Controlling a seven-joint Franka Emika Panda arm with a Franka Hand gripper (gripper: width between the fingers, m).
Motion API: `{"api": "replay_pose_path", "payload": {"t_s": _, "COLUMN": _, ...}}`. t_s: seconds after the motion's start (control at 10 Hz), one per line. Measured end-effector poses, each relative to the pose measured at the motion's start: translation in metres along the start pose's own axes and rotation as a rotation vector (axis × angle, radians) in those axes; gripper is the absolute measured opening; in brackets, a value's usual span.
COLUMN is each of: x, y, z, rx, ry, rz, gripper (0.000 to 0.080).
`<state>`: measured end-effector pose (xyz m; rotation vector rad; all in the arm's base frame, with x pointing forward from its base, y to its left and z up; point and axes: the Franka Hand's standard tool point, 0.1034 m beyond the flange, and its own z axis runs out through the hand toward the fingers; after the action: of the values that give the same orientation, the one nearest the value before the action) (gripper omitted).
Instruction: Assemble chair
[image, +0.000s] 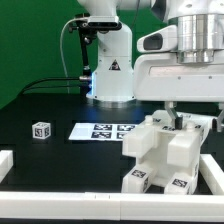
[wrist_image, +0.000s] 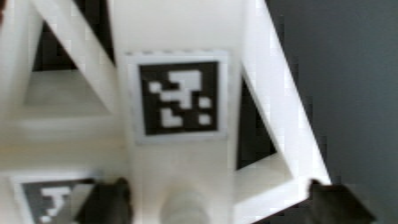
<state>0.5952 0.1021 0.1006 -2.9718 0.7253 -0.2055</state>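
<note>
Just below the gripper (image: 172, 117) stands the matte, blocky white chair (image: 160, 152).

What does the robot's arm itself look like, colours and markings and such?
The arm is glossy white with rounded shells and silver metal rings at the joints. Its base carries a black triangle sticker, and a black cable loops beside it. The end effector has dark fingertips.

We see a black table (image: 35, 105) carrying the marker board (image: 100, 130), a small tagged white block (image: 40, 129) near it toward the exterior view's left, and the partly joined chair (image: 165, 160) toward the right.
</note>
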Motion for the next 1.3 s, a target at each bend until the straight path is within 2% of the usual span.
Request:
{"api": "replay_pose_path", "payload": {"t_s": 0.1, "x": 0.0000, "y": 0.0000, "z": 0.0000, "rx": 0.000, "ry": 0.000, "rz": 0.000, "gripper": 0.0603}}
{"api": "replay_pose_path", "payload": {"t_s": 0.2, "x": 0.0000, "y": 0.0000, "z": 0.0000, "rx": 0.000, "ry": 0.000, "rz": 0.000, "gripper": 0.0635}}
{"api": "replay_pose_path", "payload": {"t_s": 1.3, "x": 0.0036, "y": -0.0028, "z": -0.0020, "rx": 0.006, "ry": 0.010, "rz": -0.006, "gripper": 0.0649}}
